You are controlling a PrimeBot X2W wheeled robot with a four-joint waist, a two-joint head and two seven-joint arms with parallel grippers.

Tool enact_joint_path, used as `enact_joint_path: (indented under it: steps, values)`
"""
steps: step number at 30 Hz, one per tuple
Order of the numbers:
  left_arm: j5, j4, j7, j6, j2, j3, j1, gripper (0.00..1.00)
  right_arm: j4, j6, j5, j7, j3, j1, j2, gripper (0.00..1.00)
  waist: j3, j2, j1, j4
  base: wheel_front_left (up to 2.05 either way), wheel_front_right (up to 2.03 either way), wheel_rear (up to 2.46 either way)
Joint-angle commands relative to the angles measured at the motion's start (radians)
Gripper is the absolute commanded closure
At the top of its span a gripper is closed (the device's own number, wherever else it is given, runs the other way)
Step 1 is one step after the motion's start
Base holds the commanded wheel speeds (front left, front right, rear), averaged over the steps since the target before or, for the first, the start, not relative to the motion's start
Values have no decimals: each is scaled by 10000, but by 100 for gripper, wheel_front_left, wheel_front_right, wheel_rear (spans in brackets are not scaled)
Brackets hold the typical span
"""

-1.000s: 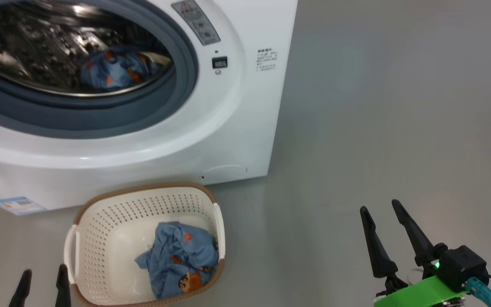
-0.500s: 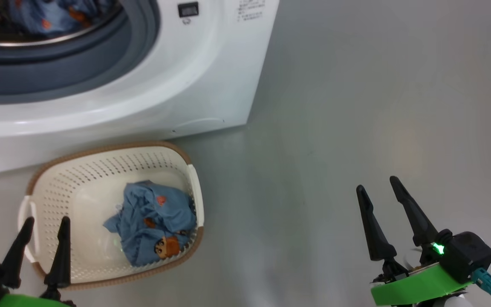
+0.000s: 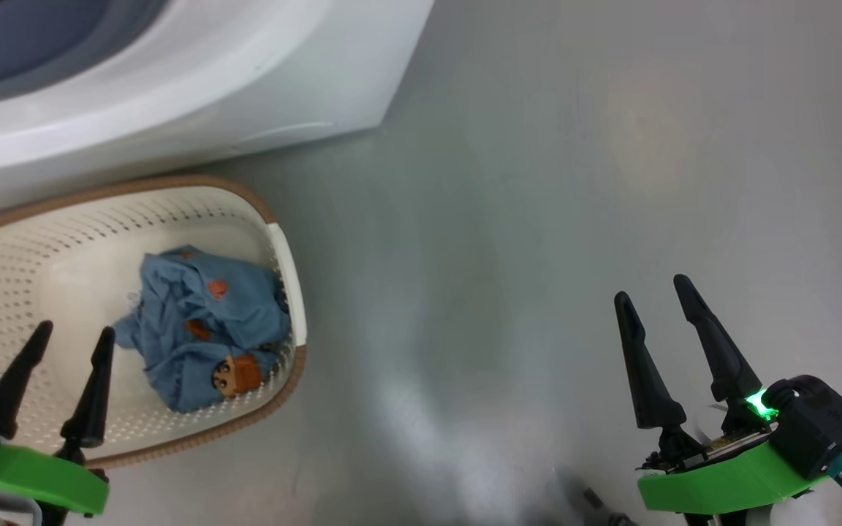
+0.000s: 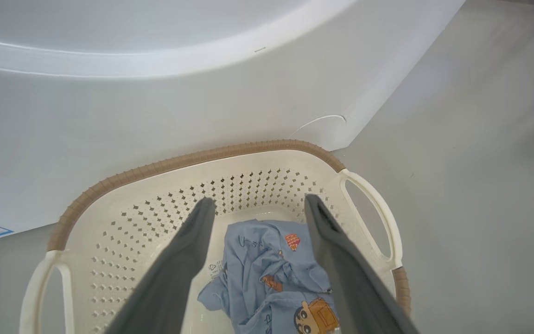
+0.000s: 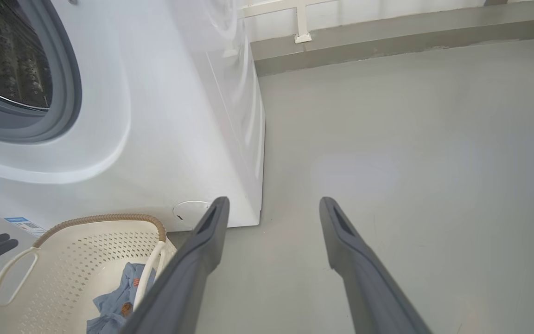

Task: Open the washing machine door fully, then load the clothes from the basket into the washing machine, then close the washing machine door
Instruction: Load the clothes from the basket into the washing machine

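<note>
Clothes (image 3: 198, 321), a crumpled light blue bundle printed with orange and brown cartoon figures, lie in the small cream-white perforated plastic basket (image 3: 26, 241) with a brown braided rim, toward its right end. The left hand (image 3: 75, 329) hovers over the basket's near side, fingers spread wide. The right hand (image 3: 650, 288), equally wide, is over grey floor (image 3: 538, 183), well apart. Just behind the basket stands the white front-loading washing machine (image 3: 172, 88).

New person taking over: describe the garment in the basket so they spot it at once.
Find the white washing machine; on the floor in front sits a cream perforated basket with a brown rim. Inside lies a crumpled light blue garment with orange-brown cartoon prints, the only soft, coloured thing there.
</note>
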Motion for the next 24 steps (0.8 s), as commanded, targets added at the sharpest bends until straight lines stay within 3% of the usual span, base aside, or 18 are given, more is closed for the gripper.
enact_joint_path:
  steps: [1,24]
  values:
    - [-162,11,-80,-28,406,259,-197,0,-286,16,70,-118,286,-9,-58,0,702,-1,0,-382,0,0,0]
    - [-2763,1981,-80,-29,2665,-4093,-2815,0,-714,16,329,-118,528,-147,-58,0,2683,-1,0,-564,0,0,0]
